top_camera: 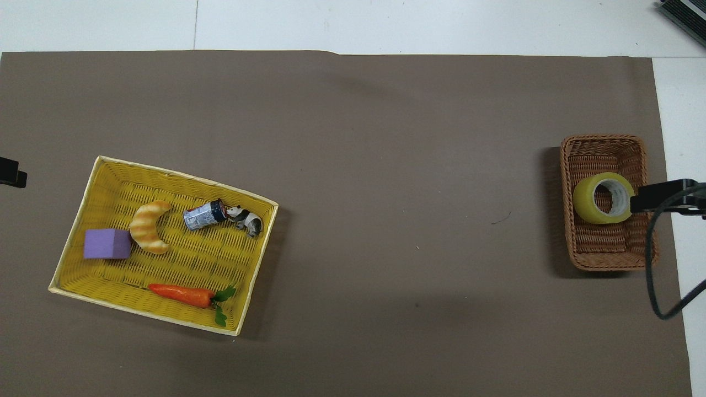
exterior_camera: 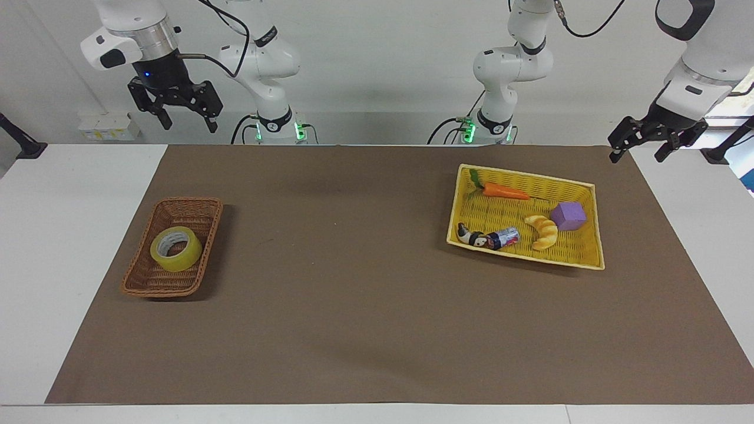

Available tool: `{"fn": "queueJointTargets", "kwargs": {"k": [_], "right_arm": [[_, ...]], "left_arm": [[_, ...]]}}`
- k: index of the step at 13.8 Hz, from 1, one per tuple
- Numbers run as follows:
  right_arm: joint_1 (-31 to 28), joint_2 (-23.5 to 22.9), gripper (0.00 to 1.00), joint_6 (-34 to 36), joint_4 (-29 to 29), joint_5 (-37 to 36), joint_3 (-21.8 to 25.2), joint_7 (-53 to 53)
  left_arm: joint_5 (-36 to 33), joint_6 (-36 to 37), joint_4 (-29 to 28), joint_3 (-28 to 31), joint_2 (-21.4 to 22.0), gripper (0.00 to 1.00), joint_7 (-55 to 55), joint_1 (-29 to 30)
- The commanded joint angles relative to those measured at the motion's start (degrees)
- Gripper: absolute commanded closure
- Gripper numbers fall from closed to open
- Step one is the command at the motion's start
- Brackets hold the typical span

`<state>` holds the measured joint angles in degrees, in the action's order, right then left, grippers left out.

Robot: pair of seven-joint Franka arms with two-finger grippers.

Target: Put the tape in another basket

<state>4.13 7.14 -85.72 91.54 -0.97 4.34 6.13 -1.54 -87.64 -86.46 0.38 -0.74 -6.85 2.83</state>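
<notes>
Tape lies on its side in the small brown wicker basket, hole upward and leaning slightly, resting in the middle of the basket floor with wicker showing on every side of it. That basket sits near the edge of the brown mat at the right arm's end of the table, its long sides running toward and away from the robots.

Toward the left arm's end sits the yellow tray, set slightly askew to the mat's edges. It holds a carrot along its wall nearest the robots, a purple block, a croissant just beside the block, and a small can touching a panda figure near its wall farthest from the robots.

Between basket and tray the mat lies bare, a wide open stretch, and another runs along the mat's edge farthest from the robots.

Right gripper hangs high over the basket's end of the table, jaws spread open and holding nothing. Left gripper hangs over the other end, near the tray, jaws also open and empty.
</notes>
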Motion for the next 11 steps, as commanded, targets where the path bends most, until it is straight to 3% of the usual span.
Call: {"fn": "queueJointTargets", "kwargs": {"k": [1,11], "right_arm": [[-0.3,1.6,0.00,0.1,1.7,-1.2,-0.3,-1.5],[-0.9,1.6,0.00,1.0,1.3,-0.4,-0.2,-1.8]], "left_arm": [[-1.2,1.3,1.0,-0.1,-0.3,0.00,0.6,0.0],[-1.2,1.3,1.1,0.0,-0.3,0.00,0.6,0.0]]}}
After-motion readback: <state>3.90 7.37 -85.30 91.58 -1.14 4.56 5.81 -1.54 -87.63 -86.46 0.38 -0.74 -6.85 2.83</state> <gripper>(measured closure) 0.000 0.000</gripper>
